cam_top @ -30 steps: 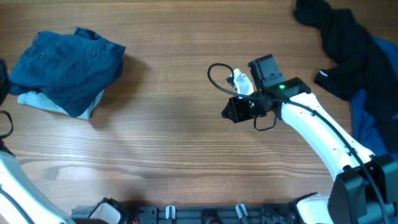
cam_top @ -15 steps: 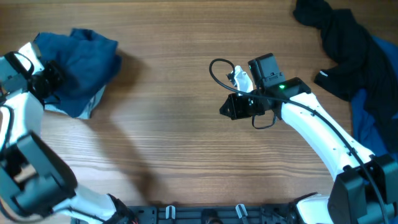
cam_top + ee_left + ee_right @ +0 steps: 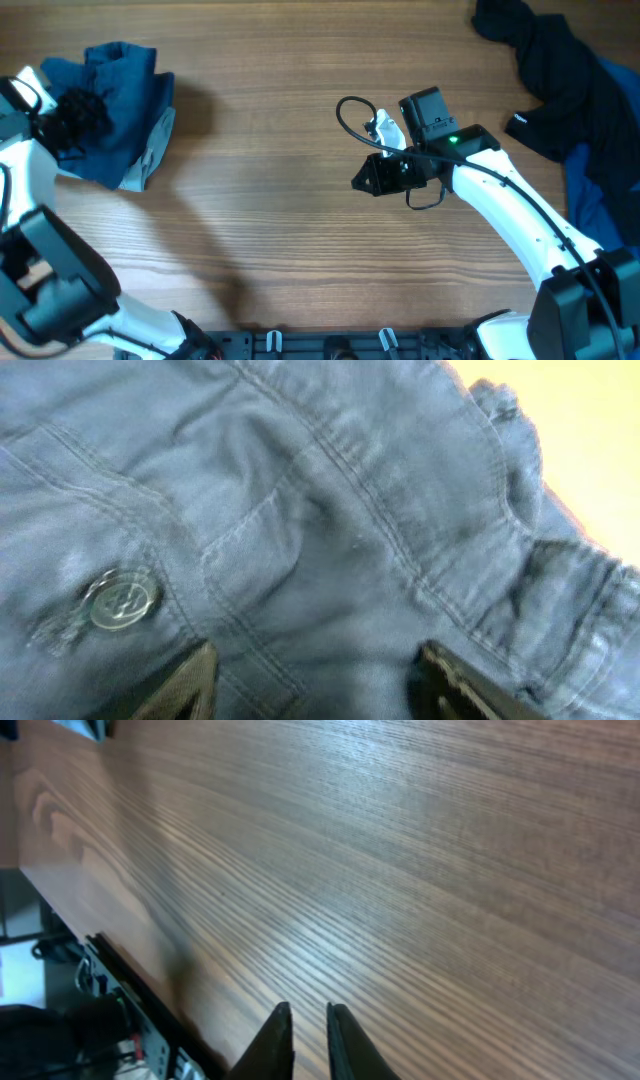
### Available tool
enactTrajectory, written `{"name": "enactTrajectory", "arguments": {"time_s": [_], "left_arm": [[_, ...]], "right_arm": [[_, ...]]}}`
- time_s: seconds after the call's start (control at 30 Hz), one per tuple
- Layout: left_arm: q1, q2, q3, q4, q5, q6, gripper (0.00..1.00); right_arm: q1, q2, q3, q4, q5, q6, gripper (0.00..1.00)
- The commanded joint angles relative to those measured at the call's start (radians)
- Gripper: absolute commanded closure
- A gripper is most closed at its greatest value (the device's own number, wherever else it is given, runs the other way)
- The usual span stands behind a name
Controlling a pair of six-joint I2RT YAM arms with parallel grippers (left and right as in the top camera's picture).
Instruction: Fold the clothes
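Note:
The clothes lie in two places. A bunched dark teal-blue pair of shorts (image 3: pixel 125 95) sits at the far left on a pale denim piece (image 3: pixel 152 160). My left gripper (image 3: pixel 78 112) is on its left side. In the left wrist view the shorts (image 3: pixel 330 510) fill the frame, with a metal button (image 3: pixel 120 600). The left gripper (image 3: pixel 325 665) stands open, its fingertips (image 3: pixel 192 678) spread wide just above the cloth and holding nothing. My right gripper (image 3: pixel 360 182) hovers over bare wood mid-table, shut (image 3: pixel 308 1010) and empty.
A black garment (image 3: pixel 550 60) sprawls at the back right corner, with a brighter blue piece (image 3: pixel 590 190) along the right edge. The wooden table (image 3: pixel 280 240) lies bare between the two piles. A black rail (image 3: pixel 330 345) runs along the front edge.
My left arm swung in from the left onto the shorts and its jaws opened. The pile bunched up and shifted left. The right arm barely moved.

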Motion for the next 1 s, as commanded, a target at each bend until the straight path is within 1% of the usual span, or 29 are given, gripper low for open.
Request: {"name": "enactTrajectory", "arguments": {"time_s": [0.0,0.07,0.13,0.2,0.23,0.3,0.33,0.4,0.43,0.5,0.6,0.87,0.97], "left_arm": [[-0.045,-0.227,0.117,-0.144,0.04,0.087,0.28],[-0.09,-0.318,0.159,-0.248,0.074,0.139,0.23],[-0.182,-0.435,0.183,-0.378,0.073,0.202,0.2],[-0.266,-0.517,0.183,-0.467,0.042,0.212,0.17],[-0.319,-0.562,0.183,-0.524,0.008,0.208,0.0],[-0.415,-0.624,0.183,-0.623,-0.031,0.208,0.0],[-0.455,-0.646,0.183,-0.666,-0.052,0.208,0.0],[-0.531,-0.677,0.183,-0.753,-0.114,0.176,0.0],[-0.574,-0.689,0.183,-0.817,-0.176,0.137,0.0],[-0.616,-0.692,0.183,-0.885,-0.256,0.102,0.0],[-0.634,-0.683,0.183,-0.929,-0.307,0.103,0.0],[-0.634,-0.662,0.183,-0.929,-0.299,0.103,0.0],[-0.634,-0.663,0.183,-0.929,-0.299,0.103,0.0]], "right_arm": [[0.003,-0.103,0.002,0.051,0.07,-0.054,0.86],[0.003,-0.169,0.002,0.082,0.136,-0.05,0.85],[0.003,-0.291,0.003,0.124,0.25,-0.05,0.85],[0.003,-0.396,0.003,0.153,0.337,-0.05,0.83],[0.003,-0.467,0.003,0.17,0.39,-0.05,0.77],[0.003,-0.568,0.003,0.189,0.45,-0.046,0.56],[0.003,-0.613,0.003,0.196,0.464,-0.043,0.48],[0.003,-0.687,0.003,0.199,0.464,-0.043,0.28],[0.003,-0.723,0.003,0.195,0.464,-0.044,0.02],[0.003,-0.748,0.003,0.183,0.464,-0.044,0.0],[0.003,-0.747,0.003,0.174,0.464,-0.043,0.0],[0.003,-0.651,0.003,0.175,0.463,-0.043,0.0],[0.003,-0.602,0.003,0.188,0.389,-0.027,0.0]]}}
